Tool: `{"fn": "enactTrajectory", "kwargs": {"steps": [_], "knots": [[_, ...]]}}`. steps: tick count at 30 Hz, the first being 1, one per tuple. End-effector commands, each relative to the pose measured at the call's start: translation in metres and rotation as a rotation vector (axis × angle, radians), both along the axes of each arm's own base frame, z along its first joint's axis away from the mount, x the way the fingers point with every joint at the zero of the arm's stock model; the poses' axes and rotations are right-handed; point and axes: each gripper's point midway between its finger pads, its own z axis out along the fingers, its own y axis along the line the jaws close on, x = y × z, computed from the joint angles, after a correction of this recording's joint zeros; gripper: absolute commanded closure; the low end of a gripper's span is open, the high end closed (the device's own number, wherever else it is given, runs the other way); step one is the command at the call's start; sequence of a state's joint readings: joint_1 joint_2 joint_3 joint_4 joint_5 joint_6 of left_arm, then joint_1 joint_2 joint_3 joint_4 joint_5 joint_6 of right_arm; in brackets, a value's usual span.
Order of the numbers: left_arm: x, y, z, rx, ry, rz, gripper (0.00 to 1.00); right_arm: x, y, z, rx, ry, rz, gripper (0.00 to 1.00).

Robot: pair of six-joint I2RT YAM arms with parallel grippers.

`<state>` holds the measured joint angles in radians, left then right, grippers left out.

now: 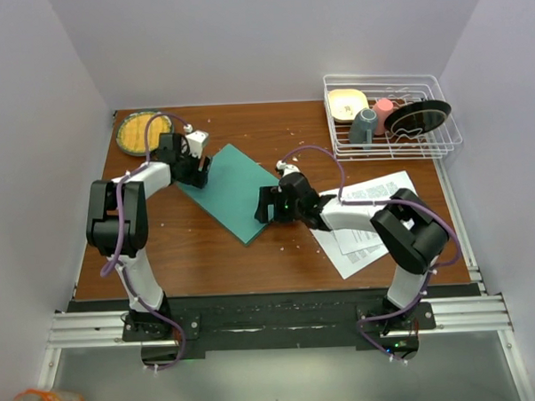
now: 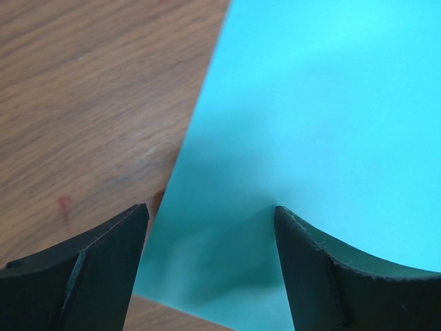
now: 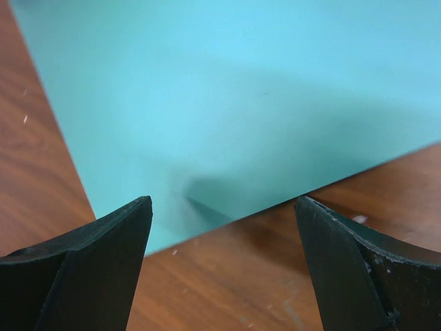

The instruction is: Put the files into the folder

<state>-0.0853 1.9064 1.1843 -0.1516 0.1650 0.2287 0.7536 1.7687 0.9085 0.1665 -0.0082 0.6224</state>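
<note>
From above, the teal folder (image 1: pixel 234 189) lies flat and slantwise on the wooden table (image 1: pixel 208 256), a little left of the middle. The left gripper (image 1: pixel 198 174) stands at its far-left end and the right gripper (image 1: pixel 266 205) at its near-right corner. The files (image 1: pixel 356 245), white printed sheets, lie on the table right of the folder, partly under the right arm and apart from the folder. A wire dish rack (image 1: pixel 399 152) with crockery stands at the far right corner. In the left wrist view, the left gripper (image 2: pixel 210 210) has its jaws wide with nothing between them. One finger is over bare wood (image 2: pixel 89 103), the other over the folder (image 2: pixel 317 103), astride its edge. In the right wrist view, the right gripper (image 3: pixel 220 200) is likewise spread wide and empty, with a corner of the folder (image 3: pixel 227 89) just beyond its fingertips (image 3: pixel 103 262).
</note>
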Motion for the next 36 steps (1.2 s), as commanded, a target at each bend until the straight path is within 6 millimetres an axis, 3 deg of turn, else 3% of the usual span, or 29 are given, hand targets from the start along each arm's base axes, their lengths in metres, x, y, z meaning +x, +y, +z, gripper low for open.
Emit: {"fn": "enactTrajectory", "kwargs": {"steps": [1, 7, 13, 15, 18, 23, 26, 28, 36], "knots": [[-0.011, -0.015, 0.011, -0.082, 0.024, -0.061, 0.21, 0.006, -0.028, -0.025, -0.112, 0.076, -0.076, 0.11], [-0.034, -0.024, 0.026, -0.145, 0.053, -0.067, 0.22, 0.0, -0.023, -0.004, -0.049, 0.102, -0.09, 0.14], [-0.055, -0.022, 0.022, -0.151, 0.074, -0.05, 0.23, -0.025, -0.039, -0.002, -0.029, 0.186, -0.158, 0.23], [-0.056, -0.02, 0.024, -0.142, 0.062, -0.034, 0.23, -0.028, -0.042, -0.001, -0.019, 0.202, -0.179, 0.29], [-0.057, -0.015, 0.023, -0.123, 0.066, -0.016, 0.24, -0.037, -0.04, 0.003, 0.008, 0.244, -0.177, 0.29], [-0.063, -0.009, 0.015, -0.086, 0.08, -0.013, 0.24, -0.043, -0.014, 0.019, 0.214, 0.243, -0.128, 0.28], [-0.064, -0.007, 0.012, -0.078, 0.084, -0.011, 0.25, -0.045, 0.005, 0.014, 0.289, 0.295, -0.086, 0.27], [-0.065, -0.007, 0.012, -0.078, 0.082, -0.015, 0.25, -0.046, 0.01, 0.003, 0.311, 0.321, -0.082, 0.26], [-0.066, -0.006, 0.007, -0.065, 0.08, -0.021, 0.25, -0.045, 0.016, 0.014, 0.408, 0.285, -0.069, 0.32]]}}
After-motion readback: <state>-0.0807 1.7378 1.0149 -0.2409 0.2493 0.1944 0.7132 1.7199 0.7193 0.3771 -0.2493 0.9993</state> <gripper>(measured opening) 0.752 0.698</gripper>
